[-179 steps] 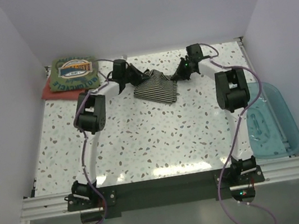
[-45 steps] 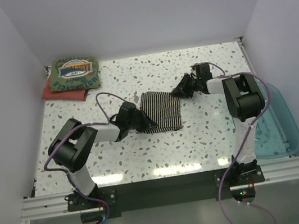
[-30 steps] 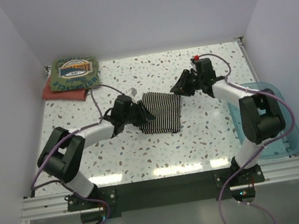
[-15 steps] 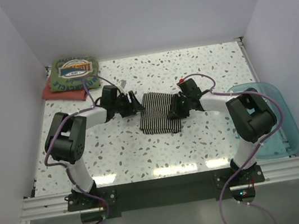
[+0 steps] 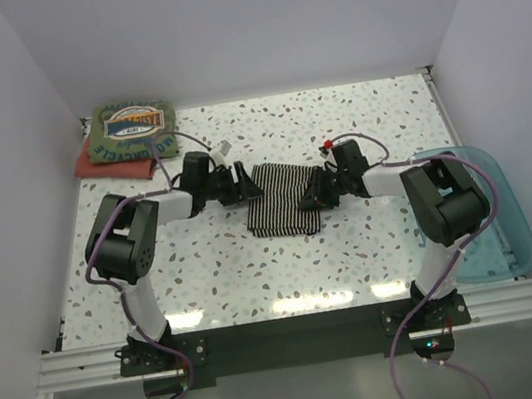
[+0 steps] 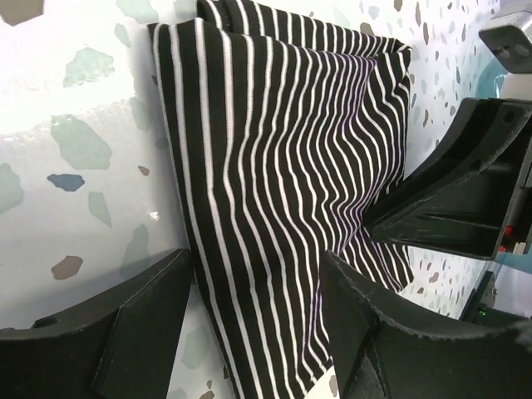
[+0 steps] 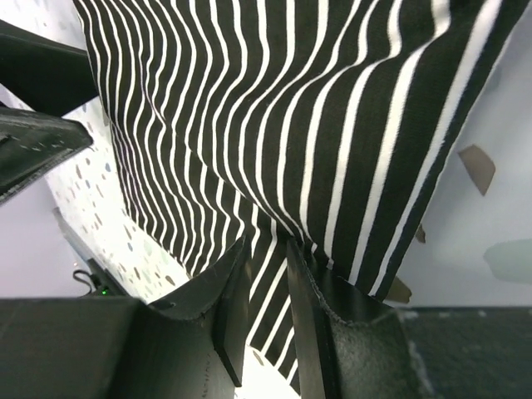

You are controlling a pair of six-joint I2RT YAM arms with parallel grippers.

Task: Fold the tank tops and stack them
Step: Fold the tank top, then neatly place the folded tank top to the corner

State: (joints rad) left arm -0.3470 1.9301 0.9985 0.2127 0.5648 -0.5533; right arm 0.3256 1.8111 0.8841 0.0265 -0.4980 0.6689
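The black-and-white striped tank top (image 5: 281,200) lies folded flat on the table's middle. My left gripper (image 5: 246,182) is low at its left edge, open, its jaws astride the cloth's border (image 6: 258,258) without pinching it. My right gripper (image 5: 314,195) is at the top's right edge, its jaws nearly together with a fold of striped cloth (image 7: 268,245) between them. At the back left, the olive green tank top (image 5: 133,129) with a printed graphic rests folded on a red one (image 5: 98,163).
A translucent blue plastic basket (image 5: 491,214) sits at the table's right edge beside the right arm. White walls enclose the table on three sides. The left arm's cable loops over the table near the stack.
My left gripper's jaws spread and let go of the striped top, sliding to its left edge. My right gripper moved from the top's far right corner down onto its right edge.
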